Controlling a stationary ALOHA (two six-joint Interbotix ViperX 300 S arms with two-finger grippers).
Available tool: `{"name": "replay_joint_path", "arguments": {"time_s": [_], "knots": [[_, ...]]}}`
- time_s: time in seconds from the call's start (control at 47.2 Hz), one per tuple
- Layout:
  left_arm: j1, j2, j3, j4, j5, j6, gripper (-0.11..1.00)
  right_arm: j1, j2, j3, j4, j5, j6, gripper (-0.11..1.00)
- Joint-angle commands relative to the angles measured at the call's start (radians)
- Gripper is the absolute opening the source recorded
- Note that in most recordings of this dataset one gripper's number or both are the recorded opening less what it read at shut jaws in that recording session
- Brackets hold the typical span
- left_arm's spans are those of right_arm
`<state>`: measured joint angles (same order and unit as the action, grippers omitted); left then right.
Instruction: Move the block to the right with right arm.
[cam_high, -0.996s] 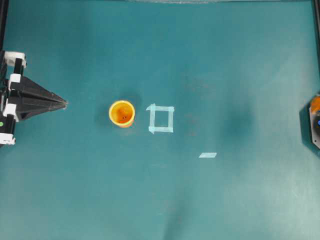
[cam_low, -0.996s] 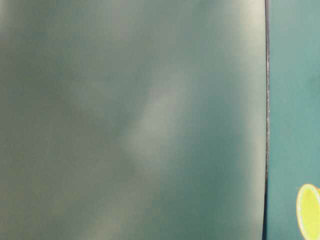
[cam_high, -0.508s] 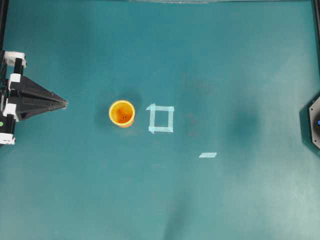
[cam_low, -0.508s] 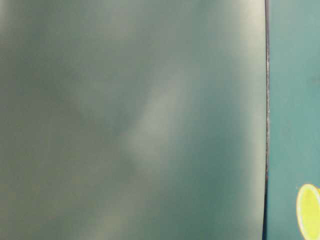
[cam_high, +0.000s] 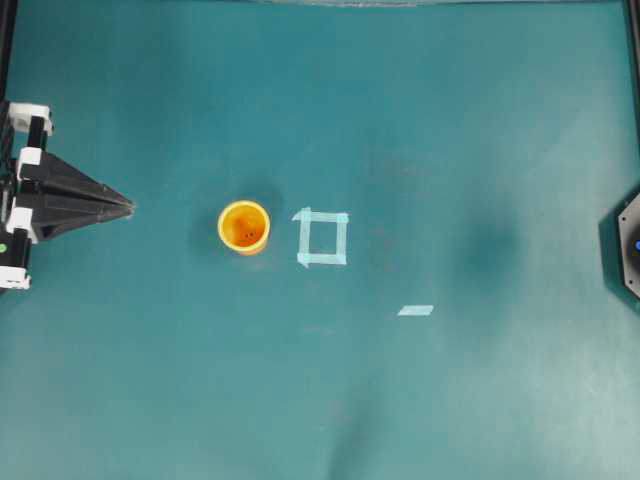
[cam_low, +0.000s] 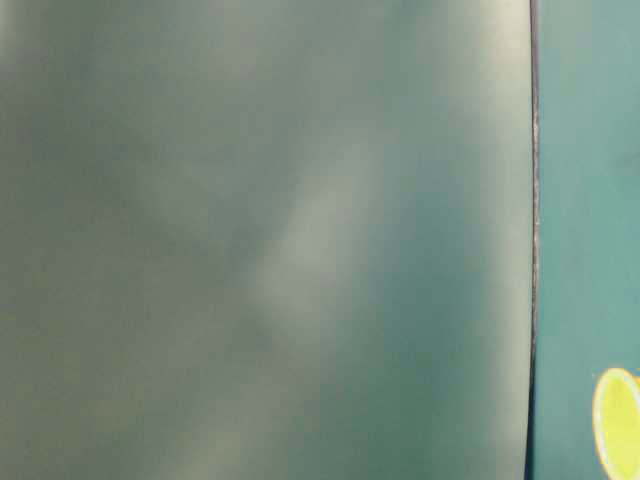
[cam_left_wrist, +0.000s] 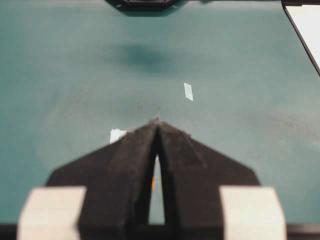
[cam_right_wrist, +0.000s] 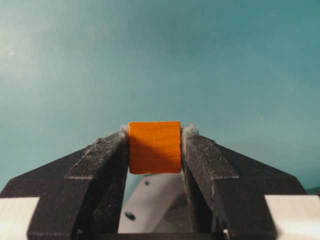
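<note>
Between the two black fingers of the right gripper (cam_right_wrist: 155, 146) sat the block (cam_right_wrist: 155, 147), pinched on its left and right faces near the fingertips, as the right wrist view showed us. We saw only teal table (cam_right_wrist: 160, 55) beyond it and a pale part of the arm below it, so we judged the block was held off the surface. From overhead the block did not show at all; only a dark piece of the right arm (cam_high: 629, 250) peeked in at the right edge, well apart from the cup (cam_high: 244, 226) and the tape square (cam_high: 322, 238).

We judged that the carry was well along and that what remained was to bring the block down on the right side of the table and set it there. To do that well, we thought it best to keep the pinch firm until the block met the table, lower it level, and only then part the fingers. The hold was near the tips, so a jolt might twist it loose.

The block looked close to a cube, so we could name no long axis. Its orange front face squarely faced the wrist camera, its top edge level and its sides parallel to the fingers.

The left gripper (cam_left_wrist: 156, 124) rested at the left edge, fingertips pressed together, holding nothing.
</note>
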<state>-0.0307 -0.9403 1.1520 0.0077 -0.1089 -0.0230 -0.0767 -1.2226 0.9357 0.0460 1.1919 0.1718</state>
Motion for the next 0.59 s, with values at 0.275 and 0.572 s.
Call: {"name": "replay_joint_path", "arguments": {"time_s": [0.275,0.572], "knots": [[-0.002,0.008,-0.026,0.002,-0.008,0.002,0.00,0.002,0.009,-0.021,0.002,-0.011,-0.002,0.40],[-0.002,0.008,-0.026,0.002,-0.006,0.002,0.00,0.000,0.009,-0.020,0.002,-0.011,-0.003,0.40]]}}
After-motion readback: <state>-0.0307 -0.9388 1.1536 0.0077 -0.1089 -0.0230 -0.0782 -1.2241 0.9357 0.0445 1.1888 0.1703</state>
